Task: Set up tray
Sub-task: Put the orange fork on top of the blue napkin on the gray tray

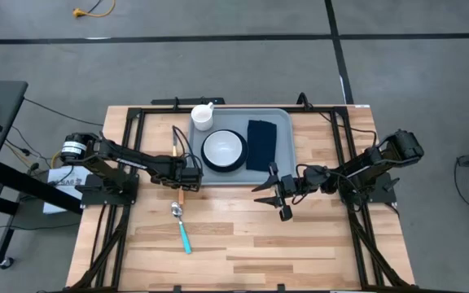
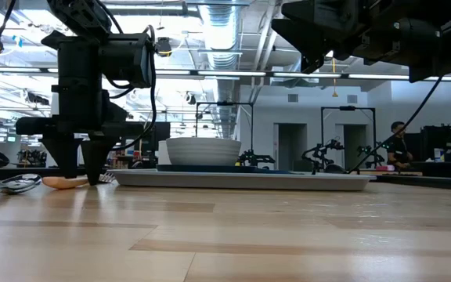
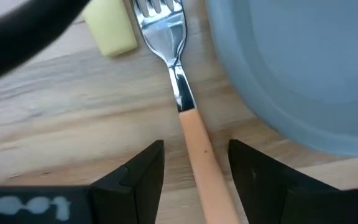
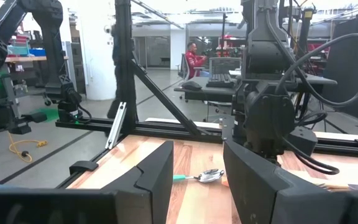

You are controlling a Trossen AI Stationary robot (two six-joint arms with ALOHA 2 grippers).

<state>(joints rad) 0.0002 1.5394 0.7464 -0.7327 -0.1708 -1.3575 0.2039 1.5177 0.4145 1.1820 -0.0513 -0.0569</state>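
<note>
left tool [image 3: 194, 171] lowered, parted fingers straddling fork [image 3: 179, 87], smooth tan handle, shiny tines | right tool [image 1: 282, 194] raised centre-right, fingers apart, empty | tray [image 1: 282, 122] flat grey-blue, rounded, upper centre of wooden worktop [image 1: 243, 236]

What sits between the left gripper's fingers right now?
The fork's orange handle runs between the open left gripper's fingers beside the tray, untouched; seen in the left wrist view.

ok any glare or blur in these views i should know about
Left wrist view: the fork shows bright glare on its metal neck. Low view: ceiling lights are bright behind the bowl, the near tabletop soft. High view: evenly lit, soft shadows.
</note>
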